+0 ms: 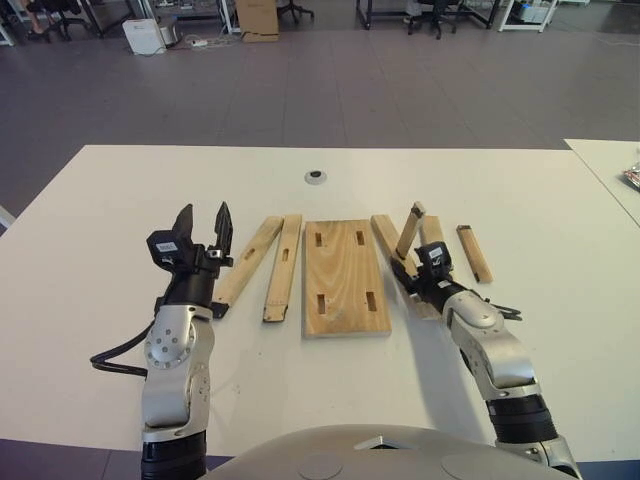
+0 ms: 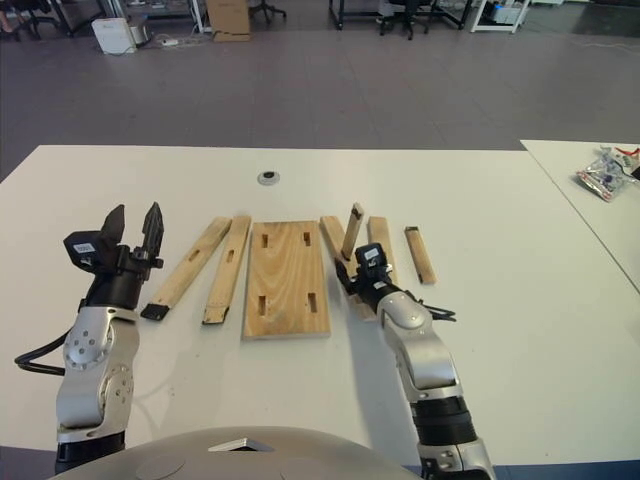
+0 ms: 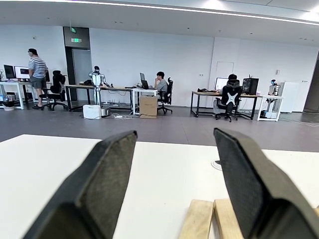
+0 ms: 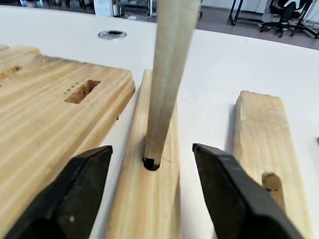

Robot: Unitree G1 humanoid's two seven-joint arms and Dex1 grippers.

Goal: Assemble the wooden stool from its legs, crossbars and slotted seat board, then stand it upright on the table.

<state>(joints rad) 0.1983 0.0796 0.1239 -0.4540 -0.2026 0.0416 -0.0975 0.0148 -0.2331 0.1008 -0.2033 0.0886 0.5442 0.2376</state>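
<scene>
The slotted seat board lies flat mid-table. Two wooden legs lie to its left. On its right, a leg lies flat with a crossbar standing tilted in its slot. Another leg and a loose crossbar lie further right. My right gripper is open and low over the table, its fingers either side of the slotted leg just below the crossbar. My left gripper is open, raised above the table left of the two legs, holding nothing.
A small round grommet sits in the table behind the board. A second table with a packet on it stands to the right. Bare tabletop spreads to the far left and along the front edge.
</scene>
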